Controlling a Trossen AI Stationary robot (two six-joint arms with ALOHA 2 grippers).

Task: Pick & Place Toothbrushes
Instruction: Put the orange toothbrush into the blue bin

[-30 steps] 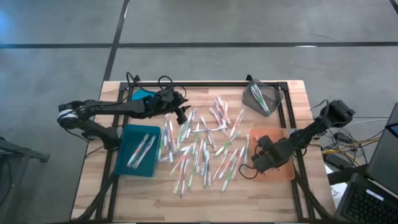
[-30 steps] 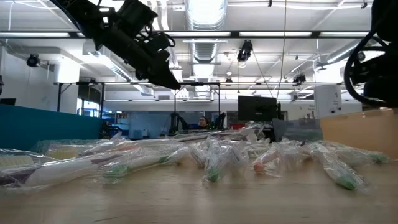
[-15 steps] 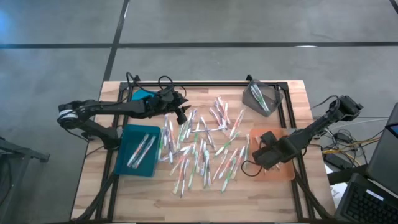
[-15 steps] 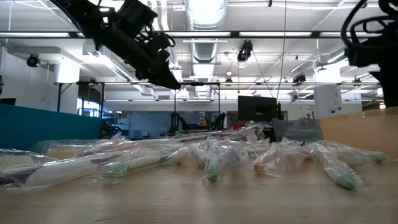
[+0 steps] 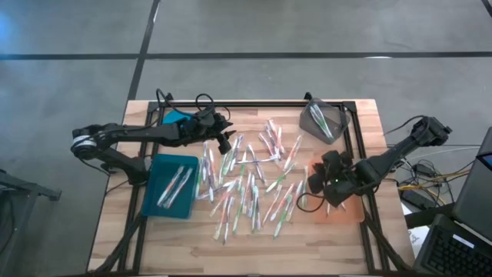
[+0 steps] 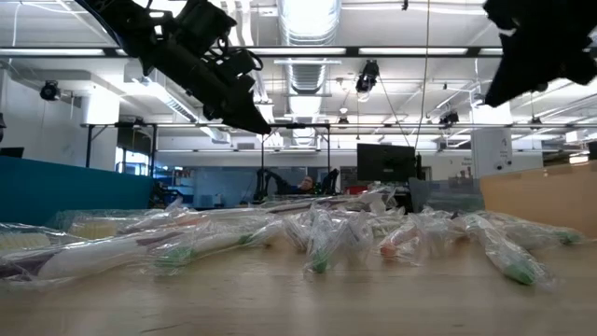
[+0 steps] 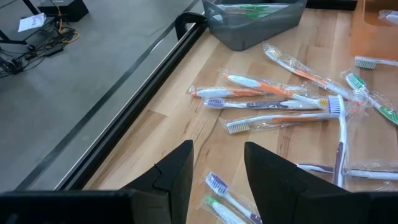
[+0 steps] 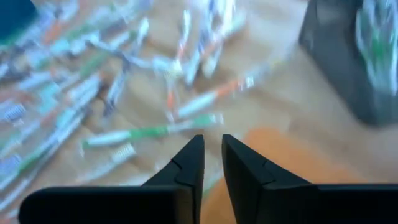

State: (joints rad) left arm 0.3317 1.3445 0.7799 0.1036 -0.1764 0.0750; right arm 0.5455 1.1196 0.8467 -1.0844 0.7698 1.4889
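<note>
Many wrapped toothbrushes (image 5: 250,183) lie in a loose pile on the wooden table (image 5: 254,240), seen also in the low view (image 6: 317,241) and the left wrist view (image 7: 280,106). A few more lie in the teal tray (image 5: 171,185) and the grey bin (image 5: 323,119). My left gripper (image 5: 224,140) (image 7: 217,163) hangs open above the pile's far left part, holding nothing. My right gripper (image 5: 314,183) (image 8: 212,152) hovers over the left edge of the orange tray (image 5: 347,209), slanting down toward the pile. Its fingers are drawn almost together with nothing between them.
A black frame rail (image 5: 254,104) runs along the table's far side, with cables at the far left (image 5: 201,100) and a looped cable (image 5: 304,206) by the orange tray. A blue object (image 5: 178,117) lies under my left arm. Bare wood shows along the near edge.
My right gripper has risen off the orange tray and tipped up from pointing steeply down to a slant, swinging toward the pile. The toothbrushes and trays have kept their places.
</note>
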